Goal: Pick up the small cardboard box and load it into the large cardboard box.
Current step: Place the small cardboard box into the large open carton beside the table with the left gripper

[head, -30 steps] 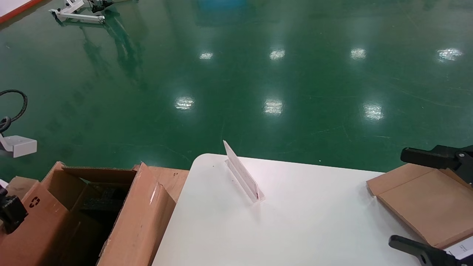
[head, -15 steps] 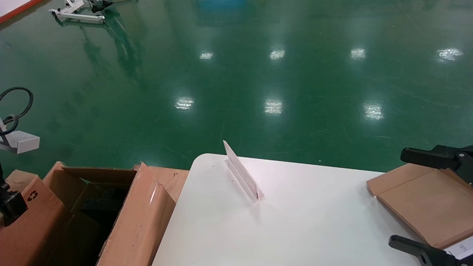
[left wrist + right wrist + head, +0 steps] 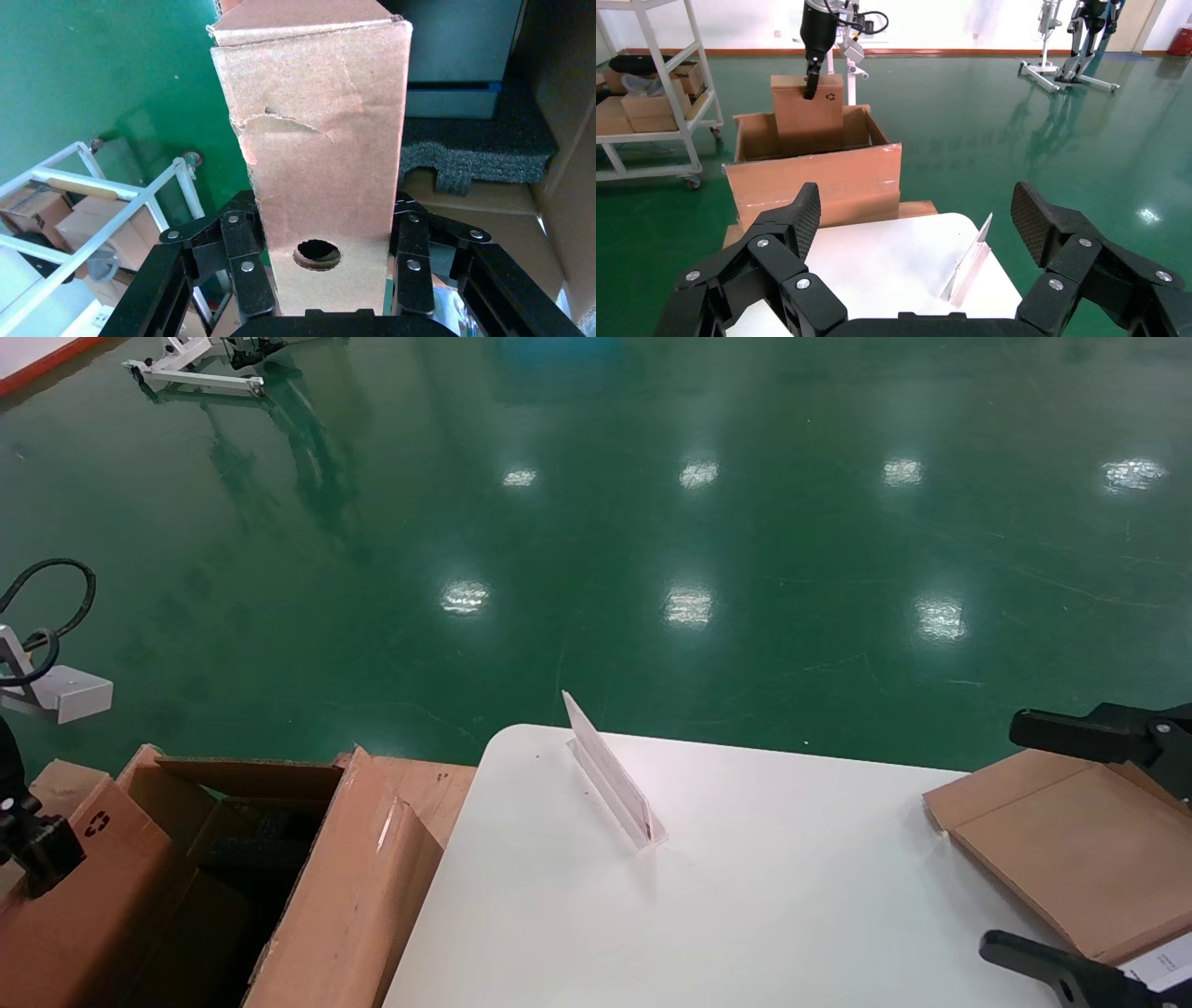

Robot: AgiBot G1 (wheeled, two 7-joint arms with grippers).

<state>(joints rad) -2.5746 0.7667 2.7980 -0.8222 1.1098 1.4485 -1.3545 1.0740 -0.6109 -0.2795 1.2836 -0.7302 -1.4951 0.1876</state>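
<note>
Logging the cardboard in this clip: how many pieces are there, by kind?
Small cardboard box, held by the left claw above the carton: 1
Large cardboard box, open: 1
Flat cardboard piece on the white table, by the open right claw: 1
Total: more than 3, with the cardboard boxes on the white rack

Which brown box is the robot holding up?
The small box with the round hole, clamped in the left gripper over the big carton.

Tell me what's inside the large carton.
In the carton, black foam padding lies on brown cardboard, with a dark blue-edged block beyond it. The small box, clamped in the left pincer, hangs partly down into the opening and covers the rest.
</note>
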